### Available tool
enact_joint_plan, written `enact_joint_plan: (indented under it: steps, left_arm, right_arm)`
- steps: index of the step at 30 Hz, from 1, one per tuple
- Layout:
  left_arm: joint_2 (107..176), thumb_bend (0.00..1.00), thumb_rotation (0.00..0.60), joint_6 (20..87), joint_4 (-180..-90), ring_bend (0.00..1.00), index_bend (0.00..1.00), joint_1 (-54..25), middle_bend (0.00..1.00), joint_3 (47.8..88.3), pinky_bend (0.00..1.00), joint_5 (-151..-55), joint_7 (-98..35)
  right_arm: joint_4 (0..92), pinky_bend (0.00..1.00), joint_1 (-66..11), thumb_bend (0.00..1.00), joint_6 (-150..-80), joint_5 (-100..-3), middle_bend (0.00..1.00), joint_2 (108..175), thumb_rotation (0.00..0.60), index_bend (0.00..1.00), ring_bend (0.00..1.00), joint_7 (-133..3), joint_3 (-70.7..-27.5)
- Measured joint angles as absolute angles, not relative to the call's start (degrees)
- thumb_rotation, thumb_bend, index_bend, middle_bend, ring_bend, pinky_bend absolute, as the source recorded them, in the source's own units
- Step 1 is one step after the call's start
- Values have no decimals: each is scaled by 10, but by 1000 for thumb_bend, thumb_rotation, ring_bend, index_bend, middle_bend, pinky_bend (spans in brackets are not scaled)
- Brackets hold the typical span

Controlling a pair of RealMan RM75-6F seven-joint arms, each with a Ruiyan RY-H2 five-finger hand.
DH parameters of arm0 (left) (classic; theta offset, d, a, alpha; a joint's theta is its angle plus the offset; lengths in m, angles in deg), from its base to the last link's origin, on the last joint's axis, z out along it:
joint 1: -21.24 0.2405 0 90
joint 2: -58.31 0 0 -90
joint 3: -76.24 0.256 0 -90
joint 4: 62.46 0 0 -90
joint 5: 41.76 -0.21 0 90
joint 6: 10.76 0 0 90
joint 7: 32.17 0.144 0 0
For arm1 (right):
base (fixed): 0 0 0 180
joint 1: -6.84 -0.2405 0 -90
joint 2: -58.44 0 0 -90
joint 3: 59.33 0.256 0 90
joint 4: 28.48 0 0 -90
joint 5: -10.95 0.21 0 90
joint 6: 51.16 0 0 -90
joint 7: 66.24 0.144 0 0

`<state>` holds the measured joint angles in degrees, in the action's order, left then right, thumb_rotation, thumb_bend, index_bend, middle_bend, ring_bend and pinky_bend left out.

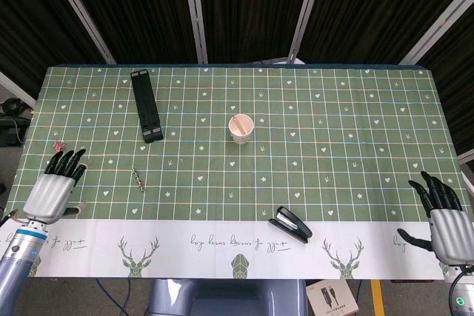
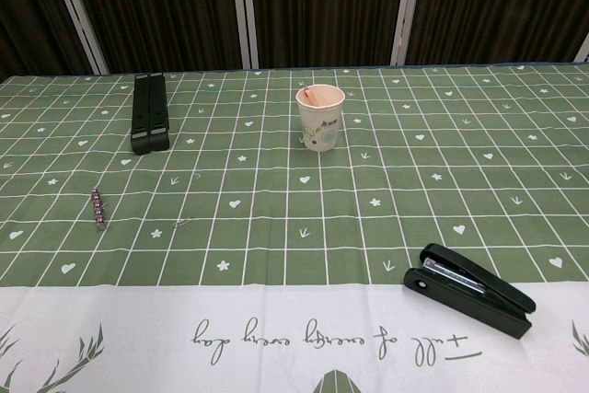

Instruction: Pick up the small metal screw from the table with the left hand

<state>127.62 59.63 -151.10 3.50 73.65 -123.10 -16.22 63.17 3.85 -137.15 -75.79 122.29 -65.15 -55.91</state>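
The small metal screw (image 1: 138,178) lies flat on the green checked cloth at the table's left part; the chest view shows the screw (image 2: 98,208) at its left side. My left hand (image 1: 55,187) hovers near the table's left front corner, to the left of the screw and apart from it, fingers spread and empty. Near the right front corner, my right hand (image 1: 444,214) is open and holds nothing. Neither hand appears in the chest view.
A paper cup (image 1: 241,128) stands mid-table. A black stapler (image 1: 289,224) lies at the front, right of centre. A long black bar (image 1: 147,104) lies at the back left. A small pink scrap (image 1: 58,143) sits near the left edge.
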Motion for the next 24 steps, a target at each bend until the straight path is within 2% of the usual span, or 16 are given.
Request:
enact_joint_plan:
  steps: [6, 24]
  left_arm:
    - [1320, 119, 600, 569, -1467, 0, 0, 8, 0, 724, 0, -1216, -135]
    - [1490, 153, 600, 493, -1326, 0, 0, -78, 0, 695, 0, -1158, -43]
  right_arm:
    - [633, 99, 38, 46, -1370, -757, 0, 1223, 600, 147, 0, -652, -559]
    - [636, 99, 39, 46, -1367, -749, 0, 1220, 600, 146, 0, -639, -557]
